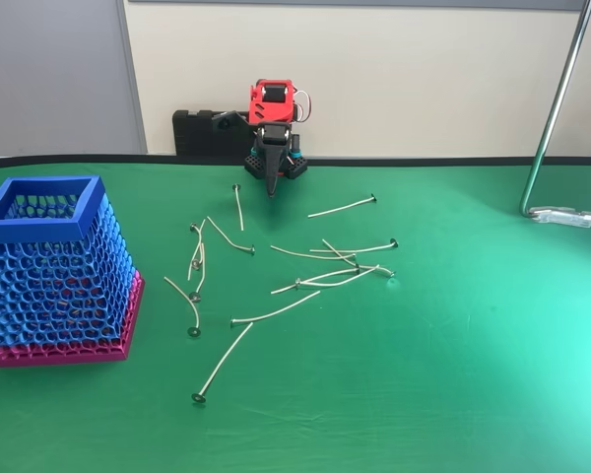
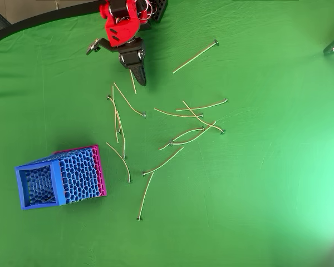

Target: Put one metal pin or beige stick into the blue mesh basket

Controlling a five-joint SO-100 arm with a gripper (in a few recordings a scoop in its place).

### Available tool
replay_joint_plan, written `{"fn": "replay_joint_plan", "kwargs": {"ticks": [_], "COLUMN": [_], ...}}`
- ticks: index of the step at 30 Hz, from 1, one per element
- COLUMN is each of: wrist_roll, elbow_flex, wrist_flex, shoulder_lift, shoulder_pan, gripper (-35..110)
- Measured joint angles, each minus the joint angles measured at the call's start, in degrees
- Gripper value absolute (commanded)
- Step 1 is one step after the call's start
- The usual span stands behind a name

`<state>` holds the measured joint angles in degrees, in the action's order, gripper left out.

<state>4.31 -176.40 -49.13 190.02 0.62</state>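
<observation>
Gripper with jaws together, empty, pointing down at the far edge of the green surface.

One blue mesh basket stands at the left in the fixed view. About a dozen beige pins lie scattered mid-surface, several crossing; I cannot count them exactly. The nearest pin lies just beside the gripper tip; contact cannot be told.
</observation>
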Motion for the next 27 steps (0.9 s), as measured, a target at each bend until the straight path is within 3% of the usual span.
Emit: {"fn": "replay_joint_plan", "kwargs": {"ticks": [27], "wrist_roll": [0.79], "elbow_flex": [0.00], "wrist_flex": [-0.53], "shoulder_lift": [0.00], "shoulder_pan": [-0.44], "gripper": [1]}}
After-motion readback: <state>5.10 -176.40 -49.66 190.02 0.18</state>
